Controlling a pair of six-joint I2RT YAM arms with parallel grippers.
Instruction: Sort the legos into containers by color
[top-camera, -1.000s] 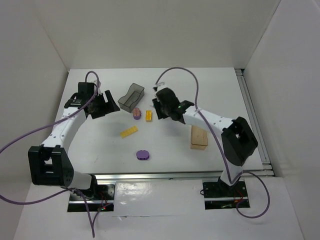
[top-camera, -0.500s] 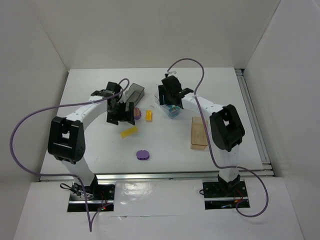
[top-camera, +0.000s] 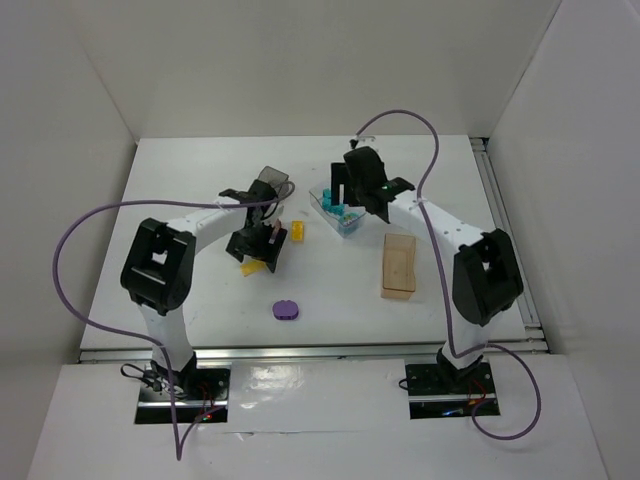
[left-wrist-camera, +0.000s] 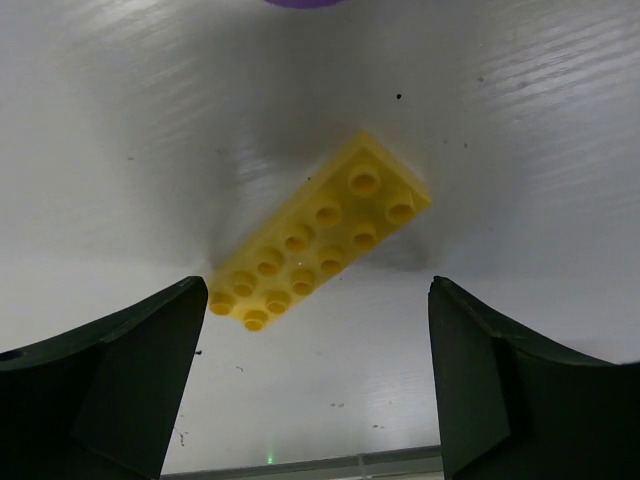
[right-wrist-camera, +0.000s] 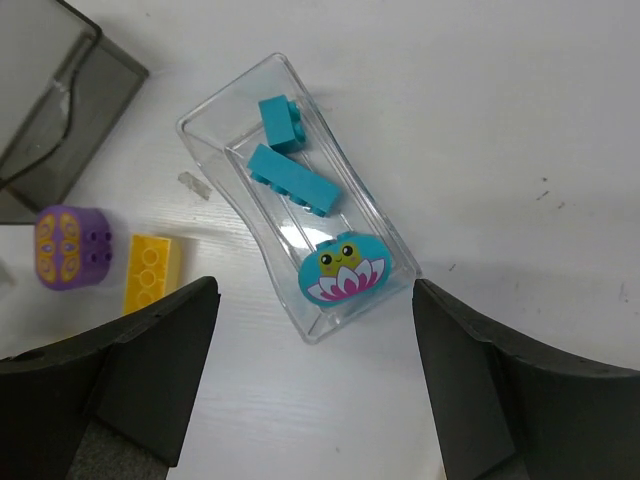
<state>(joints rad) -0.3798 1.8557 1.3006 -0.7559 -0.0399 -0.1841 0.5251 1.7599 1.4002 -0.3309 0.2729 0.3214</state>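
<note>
A flat yellow lego (left-wrist-camera: 320, 245) lies on the white table just ahead of my left gripper (left-wrist-camera: 315, 375), which hangs open and empty over it (top-camera: 256, 250). My right gripper (right-wrist-camera: 315, 380) is open and empty, just near of the clear container (right-wrist-camera: 215, 110), which holds three teal legos, one an oval with a frog (right-wrist-camera: 343, 272). A purple brick (right-wrist-camera: 72, 245) and a small yellow brick (right-wrist-camera: 152, 272) lie left of that container. A purple oval lego (top-camera: 287, 310) sits nearer the front.
The dark grey container (top-camera: 270, 180) stands behind the left gripper and shows at the top left of the right wrist view (right-wrist-camera: 60, 110). The tan container (top-camera: 386, 264) stands to the right, near the right arm's forearm.
The left arm swung right from the grey container to over the flat yellow lego. The right gripper opened and drew back, uncovering the clear container with the teal legos.
</note>
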